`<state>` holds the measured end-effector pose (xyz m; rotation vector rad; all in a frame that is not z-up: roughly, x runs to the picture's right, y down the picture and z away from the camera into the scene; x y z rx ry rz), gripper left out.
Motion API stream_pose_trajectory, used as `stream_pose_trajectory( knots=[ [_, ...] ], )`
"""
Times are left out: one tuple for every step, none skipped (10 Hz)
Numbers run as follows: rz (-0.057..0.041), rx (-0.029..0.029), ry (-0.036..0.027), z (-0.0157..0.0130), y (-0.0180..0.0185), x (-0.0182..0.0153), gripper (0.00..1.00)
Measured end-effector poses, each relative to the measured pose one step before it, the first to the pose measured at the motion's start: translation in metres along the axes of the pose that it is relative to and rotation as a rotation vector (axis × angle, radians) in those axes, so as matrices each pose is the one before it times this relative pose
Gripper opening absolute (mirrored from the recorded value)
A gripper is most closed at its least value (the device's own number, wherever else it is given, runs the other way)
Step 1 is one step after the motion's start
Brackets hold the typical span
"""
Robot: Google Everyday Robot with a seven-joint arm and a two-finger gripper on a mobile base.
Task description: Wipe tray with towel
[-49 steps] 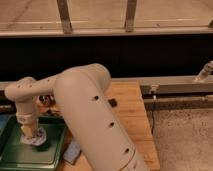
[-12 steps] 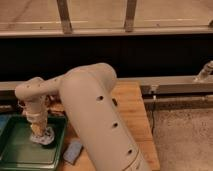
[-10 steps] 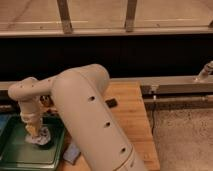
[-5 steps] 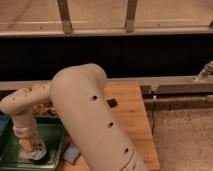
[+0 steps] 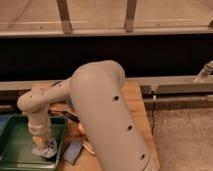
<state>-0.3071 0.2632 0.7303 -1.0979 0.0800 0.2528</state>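
Camera view: one gripper (image 5: 42, 144) presses one towel (image 5: 46, 149) into one tray (image 5: 17, 148).

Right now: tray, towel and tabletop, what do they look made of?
Tray: likely plastic, green, smooth with a raised moulded rim.
Towel: cloth, pale and crumpled into soft folds, pressed into the tray under the gripper.
Tabletop: looks like wood, light tan and matte; grain is too faint to confirm.

I see my matt pincer (image 5: 42, 142) pressing a soft cloth towel (image 5: 46, 149) into the glossy green plastic tray (image 5: 12, 145) on the wooden table (image 5: 135, 100).
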Motion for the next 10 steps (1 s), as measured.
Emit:
stream_pose_trajectory(
  knots=[
    [0.01395, 0.00225, 0.00729, -0.00710, -0.02161, -0.00121, 0.00],
    [0.00692, 0.00102, 0.00579, -0.00453, -0.01434, -0.00259, 0.00],
    [0.00328, -0.00052, 0.00432, -0.00400, -0.01225, -0.00516, 0.00],
    [-0.00670, -0.00127, 0.01052, -0.00414, -0.01236, -0.01282, 0.00],
    [-0.01919, -0.00115, 0.01151, -0.00178, -0.00474, -0.01334, 0.00],
    [-0.02133, -0.00284, 0.00884, 0.00105, 0.00271, -0.00761, 0.00],
    [-0.02024, -0.00067, 0.00614, 0.00165, 0.00431, -0.00432, 0.00],
    [-0.02099, -0.00256, 0.00362, 0.00211, 0.00897, -0.00332, 0.00],
    [-0.02224, -0.00396, -0.00250, 0.00326, 0.01616, -0.00409, 0.00],
    [-0.01144, -0.00410, -0.00887, 0.00223, 0.01547, -0.00445, 0.00]
  ],
)
